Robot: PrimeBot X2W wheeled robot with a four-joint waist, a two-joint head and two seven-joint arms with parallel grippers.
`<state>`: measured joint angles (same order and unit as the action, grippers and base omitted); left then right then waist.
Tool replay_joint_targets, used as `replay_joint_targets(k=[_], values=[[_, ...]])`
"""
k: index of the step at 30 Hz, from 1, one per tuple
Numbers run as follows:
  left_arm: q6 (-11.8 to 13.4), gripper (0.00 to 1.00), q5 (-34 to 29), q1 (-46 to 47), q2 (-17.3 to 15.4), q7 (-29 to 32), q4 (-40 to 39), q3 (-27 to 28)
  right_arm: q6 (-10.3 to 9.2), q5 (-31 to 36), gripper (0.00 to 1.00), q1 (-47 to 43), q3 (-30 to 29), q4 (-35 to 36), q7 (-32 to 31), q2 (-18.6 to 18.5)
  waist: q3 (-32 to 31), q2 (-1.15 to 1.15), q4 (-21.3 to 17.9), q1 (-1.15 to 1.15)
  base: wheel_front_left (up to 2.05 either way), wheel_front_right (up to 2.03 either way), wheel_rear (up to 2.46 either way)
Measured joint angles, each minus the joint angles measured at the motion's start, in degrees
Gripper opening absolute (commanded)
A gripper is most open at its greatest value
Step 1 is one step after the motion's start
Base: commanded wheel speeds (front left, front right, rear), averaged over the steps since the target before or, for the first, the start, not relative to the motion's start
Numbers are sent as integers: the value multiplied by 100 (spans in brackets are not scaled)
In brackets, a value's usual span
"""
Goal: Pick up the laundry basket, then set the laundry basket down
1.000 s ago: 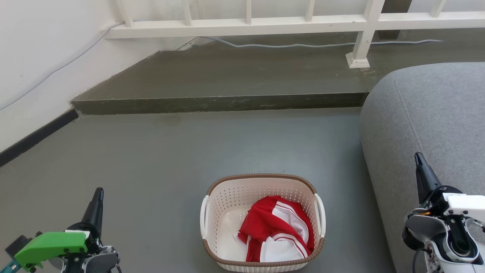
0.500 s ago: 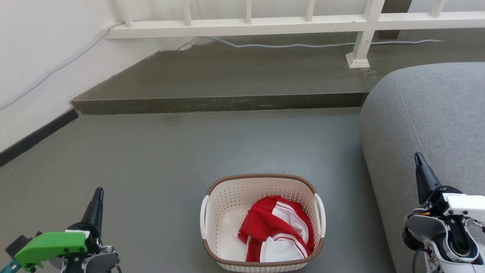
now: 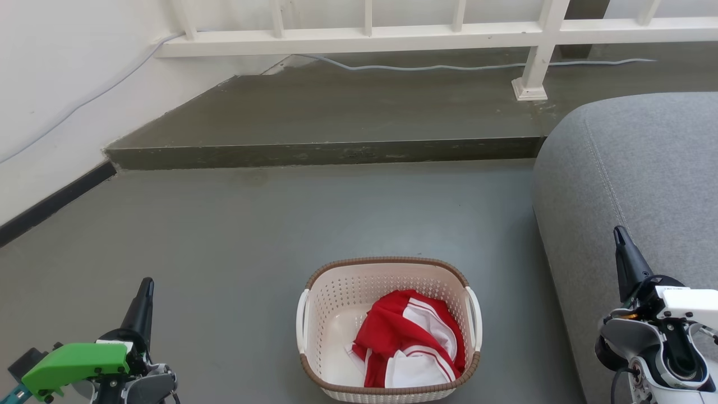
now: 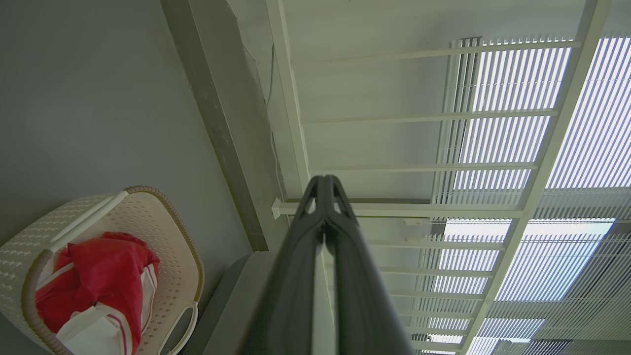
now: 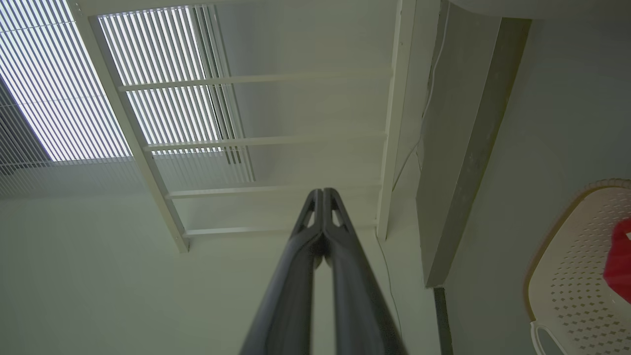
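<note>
Head view: your laundry basket (image 3: 387, 261) sits on the grey floor (image 3: 252, 224) at bottom centre, its near rim close to the frame's lower edge. A red-and-white garment (image 3: 406, 336) is heaped toward its right side. The two white handles (image 3: 302, 320) stand free at either end. Your left gripper (image 3: 146, 283) hangs well apart from the left handle, with bare floor between. Your right gripper (image 3: 618, 233) is well apart on the other side, seen against the grey sofa (image 3: 645, 168), whose edge runs near the basket's right side. Open floor stretches ahead to a raised step (image 3: 325, 151), with a white railing (image 3: 364, 36) beyond and a wall (image 3: 50, 84) on the left. Left wrist view: fingers (image 4: 305, 276) pressed together tip to tip, pinching nothing; basket low at the left. Right wrist view: fingers likewise pressed together on nothing; basket rim at the right edge.
</note>
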<state>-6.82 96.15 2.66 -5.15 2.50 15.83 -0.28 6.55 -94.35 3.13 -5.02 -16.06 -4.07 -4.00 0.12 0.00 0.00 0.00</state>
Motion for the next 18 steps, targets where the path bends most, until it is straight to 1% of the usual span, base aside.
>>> replay_joint_targets(k=[18], values=[[-7, 0, 0, 1, 2, 7, 3, 8, 0, 0, 0, 1, -4, -2, 0, 2, 0, 0, 0, 0, 0, 0, 0]])
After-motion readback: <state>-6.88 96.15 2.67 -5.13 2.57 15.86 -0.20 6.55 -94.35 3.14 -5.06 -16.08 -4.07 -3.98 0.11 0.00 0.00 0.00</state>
